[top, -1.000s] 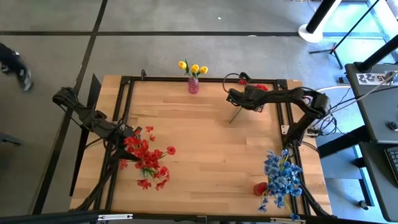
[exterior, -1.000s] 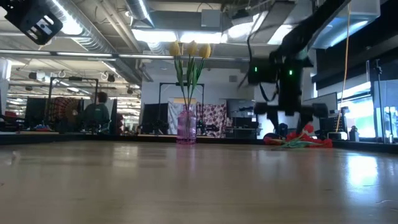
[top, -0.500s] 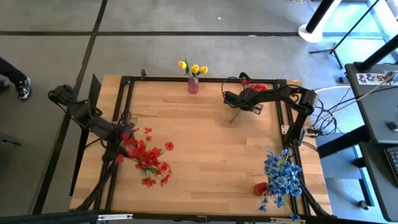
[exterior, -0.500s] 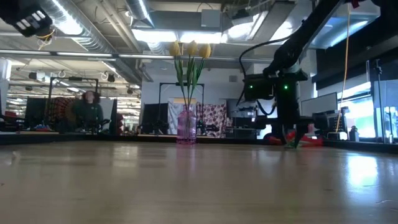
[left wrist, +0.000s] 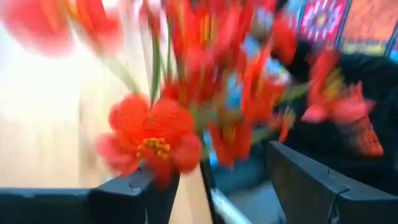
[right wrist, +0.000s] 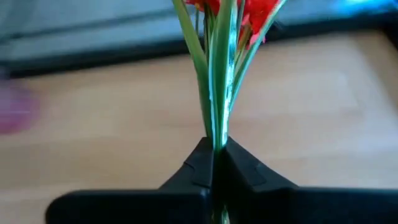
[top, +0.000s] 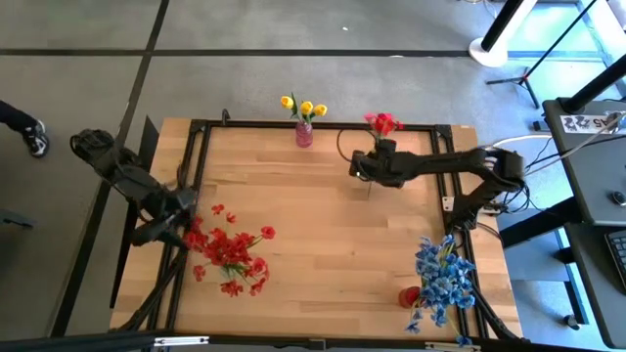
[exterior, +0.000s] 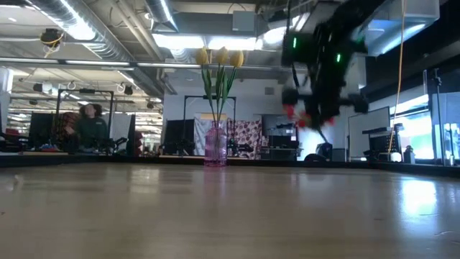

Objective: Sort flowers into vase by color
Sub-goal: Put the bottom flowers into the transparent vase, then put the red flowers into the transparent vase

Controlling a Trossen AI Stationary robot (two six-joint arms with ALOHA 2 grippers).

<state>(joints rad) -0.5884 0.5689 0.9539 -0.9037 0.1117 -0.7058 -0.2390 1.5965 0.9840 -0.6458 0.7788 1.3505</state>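
Note:
A bunch of red flowers (top: 231, 250) lies on the table at the left. My left gripper (top: 183, 209) stands open just left of it and above it, its fingers (left wrist: 134, 190) apart, with red blooms (left wrist: 155, 127) in front of them. My right gripper (top: 369, 167) is shut on a red flower (top: 383, 123) at the far middle-right. Yellow flowers (top: 304, 108) stand in a pink vase (top: 304, 135) at the far edge. Blue flowers (top: 442, 279) lie at the near right. My right gripper pinches the red flower's bundled green stems (right wrist: 217, 134) between its two fingertips, across the stems. The blooms (right wrist: 239, 9) stand beyond the fingers, toward the far edge. In the low view the flower (exterior: 293, 112) is lifted clear of the table.
A small red vase (top: 409, 295) stands beside the blue flowers at the near right. A black frame (top: 323, 125) runs round the tabletop. A person (exterior: 90, 124) sits in the room behind the table. Bare wood lies in the table's middle.
My right gripper has shut on the red flower that lay at the far right, lifted it off the table and carried it a little toward the pink vase. My left gripper has risen and drawn back toward the left edge, still open, leaving the red bunch lying.

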